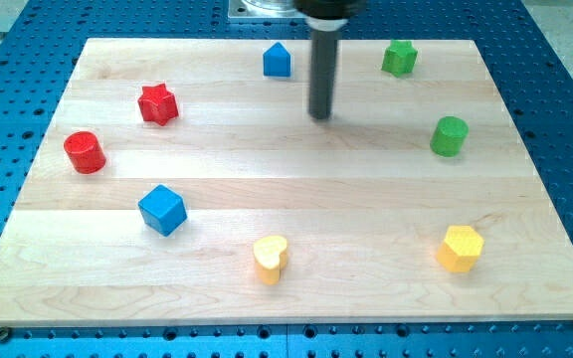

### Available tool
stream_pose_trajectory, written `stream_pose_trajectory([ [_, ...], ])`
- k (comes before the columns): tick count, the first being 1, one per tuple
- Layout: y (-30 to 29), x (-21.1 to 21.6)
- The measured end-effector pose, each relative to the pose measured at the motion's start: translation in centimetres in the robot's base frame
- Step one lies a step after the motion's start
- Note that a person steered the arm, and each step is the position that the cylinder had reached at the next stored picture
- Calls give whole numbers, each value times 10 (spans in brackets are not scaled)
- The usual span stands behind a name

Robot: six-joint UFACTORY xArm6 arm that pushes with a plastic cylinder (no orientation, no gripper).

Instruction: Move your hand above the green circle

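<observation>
One rod, no jaws to open or close. My tip (320,116) touches bare wood near the view's top, and the green circle (449,136) sits well apart toward the view's right, slightly lower.

board (296,204): pale wood, smooth, faint satin sheen, grain running in long glued strips. around the board, the table (555,89) looks like blue-painted metal, matt, dotted with holes. on the board, green circle (450,136) and red star (157,104) look like smooth matt solid-coloured blocks; rod above my tip (320,116) is dark, dull-finished.
</observation>
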State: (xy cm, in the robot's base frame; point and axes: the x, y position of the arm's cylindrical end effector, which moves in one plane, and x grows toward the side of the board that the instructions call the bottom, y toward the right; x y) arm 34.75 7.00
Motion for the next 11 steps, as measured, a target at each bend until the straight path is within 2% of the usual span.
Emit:
stream_pose_trajectory([
  [2, 35, 0],
  [7, 60, 2],
  [8, 87, 13],
  [9, 154, -35],
  [10, 166, -103],
  [11, 154, -139],
])
